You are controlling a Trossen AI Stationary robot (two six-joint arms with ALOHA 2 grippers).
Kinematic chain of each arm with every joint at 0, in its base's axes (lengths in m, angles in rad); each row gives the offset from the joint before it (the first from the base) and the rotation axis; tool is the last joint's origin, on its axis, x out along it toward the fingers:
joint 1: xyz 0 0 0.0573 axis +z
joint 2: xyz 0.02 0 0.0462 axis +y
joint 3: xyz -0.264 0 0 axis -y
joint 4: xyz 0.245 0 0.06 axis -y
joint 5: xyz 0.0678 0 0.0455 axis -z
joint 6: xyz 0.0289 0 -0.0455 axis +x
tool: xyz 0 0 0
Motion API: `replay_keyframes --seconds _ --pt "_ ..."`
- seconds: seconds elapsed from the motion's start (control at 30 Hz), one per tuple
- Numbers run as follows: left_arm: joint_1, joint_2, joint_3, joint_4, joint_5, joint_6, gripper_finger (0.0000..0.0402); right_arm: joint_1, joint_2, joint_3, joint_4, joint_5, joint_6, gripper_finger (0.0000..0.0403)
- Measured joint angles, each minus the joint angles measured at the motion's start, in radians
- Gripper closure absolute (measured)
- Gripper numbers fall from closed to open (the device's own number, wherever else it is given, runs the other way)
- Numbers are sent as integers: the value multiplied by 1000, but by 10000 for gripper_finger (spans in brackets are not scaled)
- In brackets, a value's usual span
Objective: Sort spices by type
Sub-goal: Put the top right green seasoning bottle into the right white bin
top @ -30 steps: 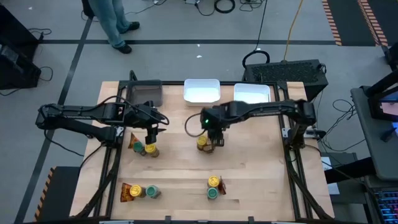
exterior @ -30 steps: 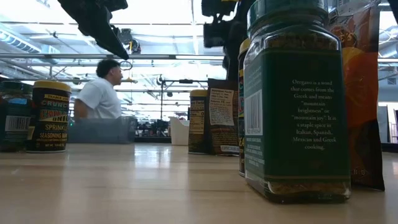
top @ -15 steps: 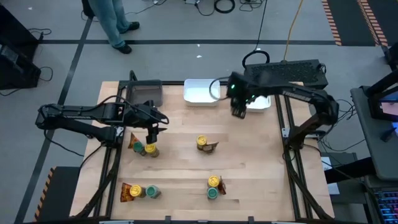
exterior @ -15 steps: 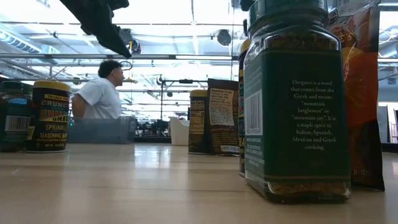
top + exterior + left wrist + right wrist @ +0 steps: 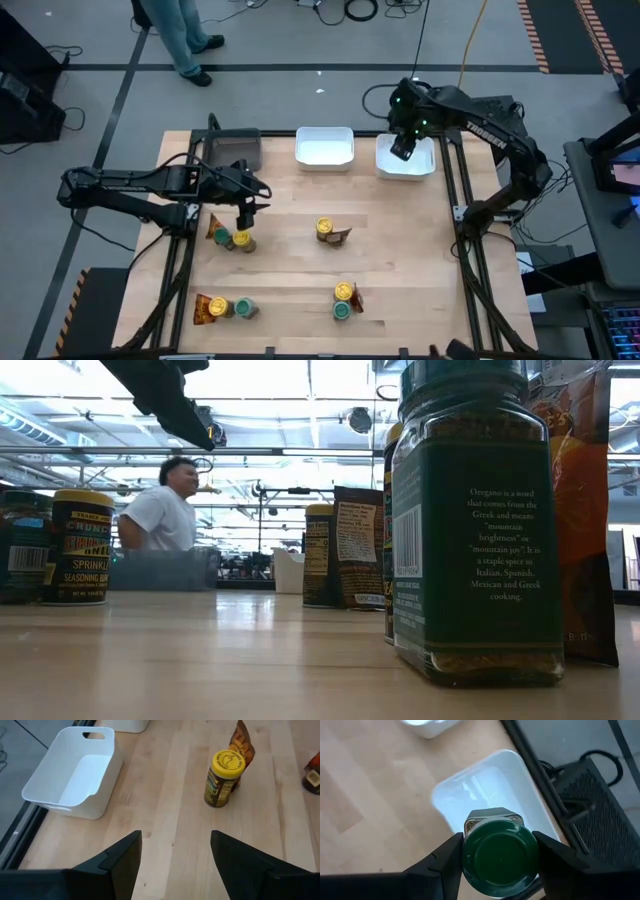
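My right gripper [image 5: 404, 146] is shut on a green-lidded jar [image 5: 500, 856] above the right white tray [image 5: 420, 168]. My left gripper [image 5: 243, 214] is open and empty above the left cluster: a green-lidded jar [image 5: 224, 238], a yellow-lidded jar [image 5: 243, 241] and a foil packet [image 5: 215, 230], all standing on the table. At mid-table a yellow-lidded jar [image 5: 325, 230] stands beside a packet [image 5: 343, 236]; both show in the left wrist view, jar [image 5: 222, 777] and packet [image 5: 243, 742]. Two more clusters stand near the front edge. My right gripper pinches the green-lidded jar between its two fingers [image 5: 445, 865], one on each side of the jar at its lid's rim [image 5: 468, 854]. The fingers come from above, pointing down. The jar is lifted clear and upright over the white tray, lid up toward the wrist.
A grey tray [image 5: 232, 152] and a second white tray [image 5: 324, 146] stand along the far edge. Front clusters: packet [image 5: 207, 308], yellow-lidded jar [image 5: 225, 308], green-lidded jar [image 5: 245, 308]; and yellow-lidded jar [image 5: 344, 292], packet [image 5: 358, 299], green-lidded jar [image 5: 343, 311]. A person stands beyond the table.
My right gripper has gone up from the mid-table cluster and toward the far right, carrying the green-lidded jar, and now hangs over the right white tray. The yellow-lidded jar and the packet of that cluster have stayed where they were.
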Motion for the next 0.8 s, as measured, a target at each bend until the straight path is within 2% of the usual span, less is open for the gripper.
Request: replay_keyframes --seconds 0.2,0.4,0.8 --pt "0 0 0 0 -38 -2 159 -85 0 -101 10 3 143 209" --pt "0 0 0 0 -41 1 159 -141 1 -197 107 6 325 208" --pt "0 0 0 0 -41 0 159 -233 1 -337 284 8 486 207"
